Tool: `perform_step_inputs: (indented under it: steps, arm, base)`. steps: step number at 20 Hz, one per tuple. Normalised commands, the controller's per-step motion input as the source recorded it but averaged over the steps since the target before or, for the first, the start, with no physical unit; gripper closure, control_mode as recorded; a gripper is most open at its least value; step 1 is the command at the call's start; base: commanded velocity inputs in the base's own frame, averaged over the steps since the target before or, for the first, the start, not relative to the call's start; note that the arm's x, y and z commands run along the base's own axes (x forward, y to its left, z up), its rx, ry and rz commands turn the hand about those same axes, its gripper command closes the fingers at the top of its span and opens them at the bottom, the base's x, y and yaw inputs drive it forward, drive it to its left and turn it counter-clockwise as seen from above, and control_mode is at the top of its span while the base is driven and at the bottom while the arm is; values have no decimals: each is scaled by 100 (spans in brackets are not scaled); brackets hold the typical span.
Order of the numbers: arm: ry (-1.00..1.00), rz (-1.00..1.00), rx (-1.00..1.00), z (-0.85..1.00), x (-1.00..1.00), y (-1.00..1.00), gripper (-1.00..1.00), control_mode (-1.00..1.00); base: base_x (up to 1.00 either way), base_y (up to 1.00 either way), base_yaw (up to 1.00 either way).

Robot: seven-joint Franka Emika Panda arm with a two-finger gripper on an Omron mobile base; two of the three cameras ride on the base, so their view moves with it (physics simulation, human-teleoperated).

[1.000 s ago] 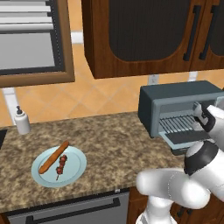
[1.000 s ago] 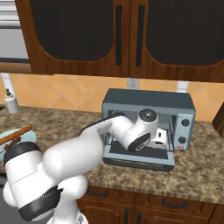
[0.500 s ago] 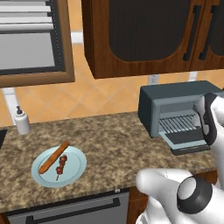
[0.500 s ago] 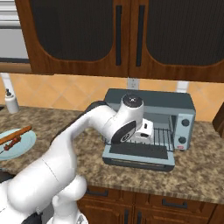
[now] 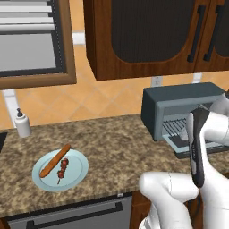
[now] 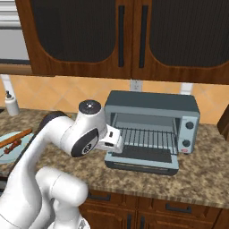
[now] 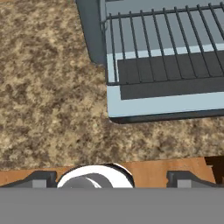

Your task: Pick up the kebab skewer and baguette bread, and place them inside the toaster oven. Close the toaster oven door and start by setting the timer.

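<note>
The toaster oven (image 6: 152, 129) sits at the back of the brown speckled tabletop (image 5: 112, 147), under the dark wood cupboards (image 6: 120, 36). The toaster oven door (image 6: 143, 159) is folded down flat in front of it, and the wire rack (image 6: 145, 136) shows inside. The white arm bends in front of the oven's left side. The claw (image 7: 111, 177) hangs over the front edge of the tabletop, just left of the open door, and looks down on it. Its two dark fingertips (image 7: 41, 178) stand far apart, wide open, with nothing between them. Far off to the left on the tabletop lies a light blue plate (image 5: 60, 170). The baguette bread (image 5: 54, 160) lies slanted on the plate, and the kebab skewer (image 5: 61, 168) lies just beside it, with its red-brown chunks near the middle of the plate. A small white bottle (image 5: 22, 123) stands by the wall behind the plate.
</note>
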Motion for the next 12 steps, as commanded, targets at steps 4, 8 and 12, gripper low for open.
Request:
perform_step_inputs:
  steps: [4,8,12]
  arm:
    - [0,0,0,21,-39,100,-100,-100]
    - [0,0,0,18,-21,100,-100,-100]
    - [1,-4,0,12,2,99,-100,-100]
  base:
    - [0,0,0]
    - [0,0,0]
    - [0,0,0]
